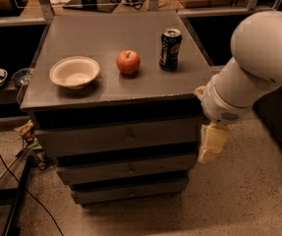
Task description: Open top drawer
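Note:
The top drawer [81, 140] is the tallest grey front of the cabinet, with a small metal knob [129, 137] at its centre. Its front sits flush with the cabinet, closed. My gripper [212, 144] hangs cream-coloured below the white arm [258, 68], at the cabinet's right front corner. It is level with the top drawer's right end and well to the right of the knob, holding nothing that I can see.
On the cabinet top stand a white bowl [75, 72], a red apple [128, 62] and a blue soda can [170, 48]. Two shorter drawers [126, 169] lie below the top one. Cables and a black stand [17, 200] are on the floor at the left.

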